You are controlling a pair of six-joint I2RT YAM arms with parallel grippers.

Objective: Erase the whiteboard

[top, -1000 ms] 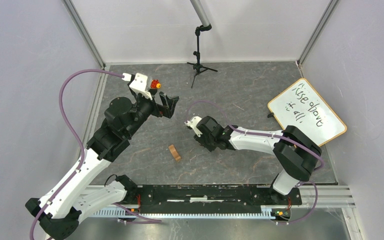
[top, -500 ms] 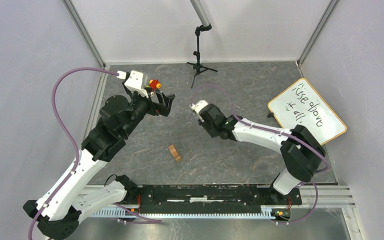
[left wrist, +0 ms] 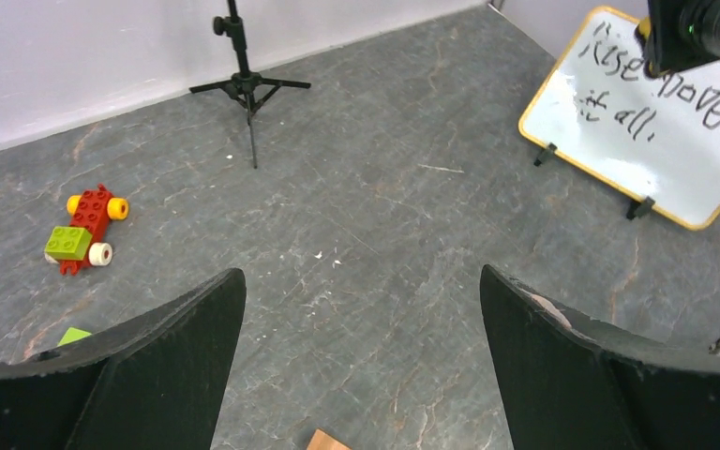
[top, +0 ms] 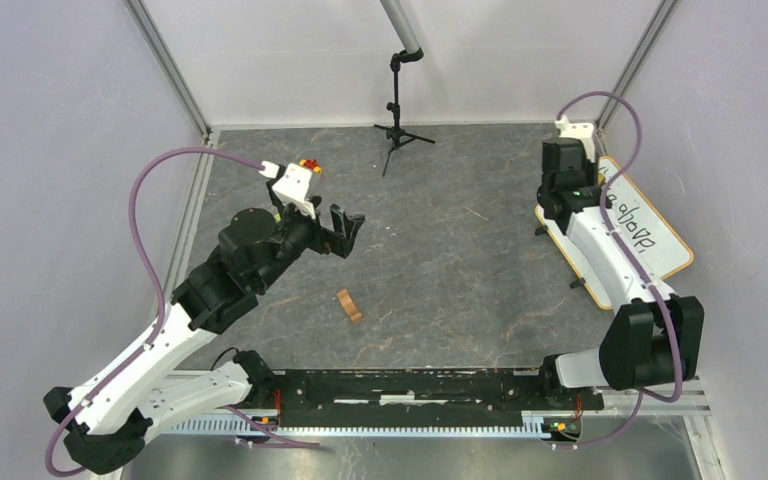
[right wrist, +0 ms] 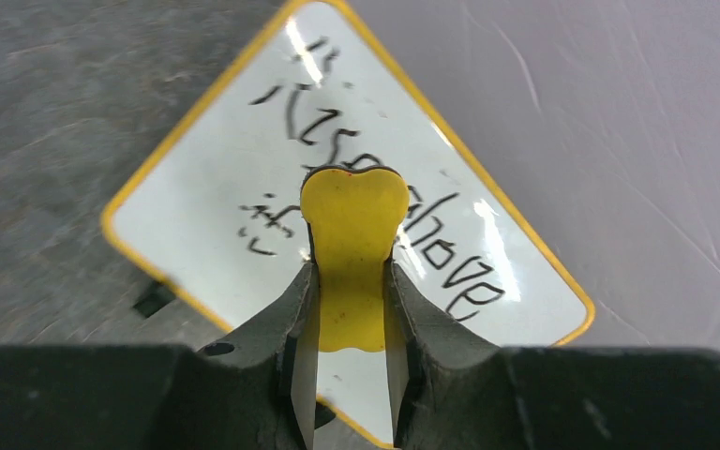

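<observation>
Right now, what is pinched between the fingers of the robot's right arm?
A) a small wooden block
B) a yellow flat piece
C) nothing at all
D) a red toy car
B: the right wrist view shows the right gripper shut on a yellow flat piece, with the whiteboard behind it.

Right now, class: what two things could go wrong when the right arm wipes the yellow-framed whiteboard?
1. The yellow-framed whiteboard stands propped on small black feet; pressing may slide or tip it.
2. The right end effector pinches only the near end of the flat yellow pad; it might twist or slip.
</observation>
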